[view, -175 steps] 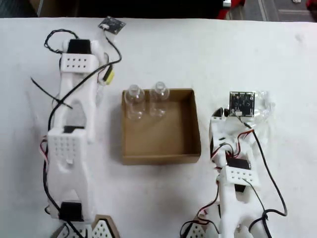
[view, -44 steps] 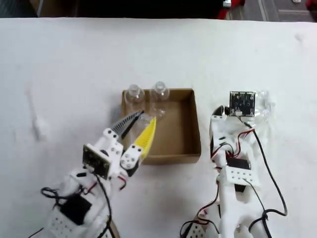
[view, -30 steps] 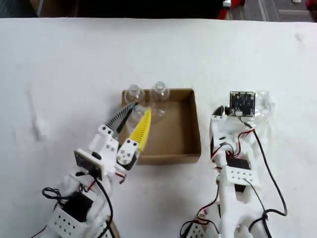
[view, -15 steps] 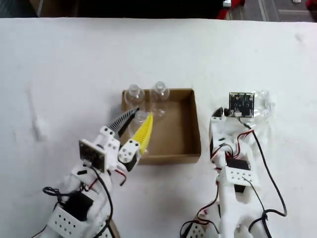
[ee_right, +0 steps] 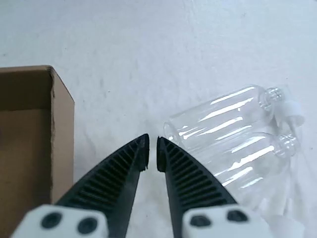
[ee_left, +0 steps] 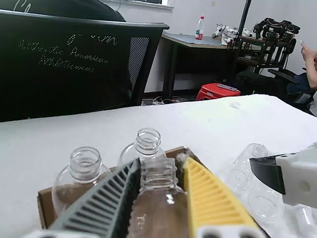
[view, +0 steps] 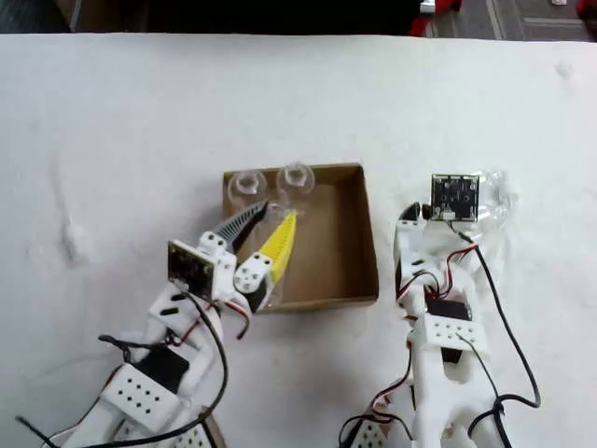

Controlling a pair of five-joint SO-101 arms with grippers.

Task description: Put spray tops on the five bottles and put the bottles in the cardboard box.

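My left gripper [view: 278, 212] is shut on a clear bottle [ee_left: 157, 208] with a bare threaded neck, held between the black and yellow fingers over the left side of the cardboard box [view: 350, 247]. Two more open-necked bottles [view: 245, 184] [view: 295, 177] stand upright in the box's far left corner, just beyond the held one [ee_left: 85, 166] [ee_left: 147, 143]. My right gripper [ee_right: 152, 151] hovers shut and empty over the table to the right of the box [ee_right: 34, 99]. Just past it lie two clear bottles [ee_right: 223, 121] [ee_right: 245, 158] with a white spray top [ee_right: 293, 110] at their necks.
The white table [view: 373, 103] stretches far beyond the box. The right arm [view: 438, 308] and its cables take up the near right. Across the table, the left wrist view shows the right gripper [ee_left: 280, 171] beside the lying bottles [ee_left: 247, 166], with chairs and desks behind.
My left arm swung from the far left to the box's near left with a bottle in its gripper, then pushed further in. The box's left side and the two standing bottles shifted slightly. The right arm stayed still.
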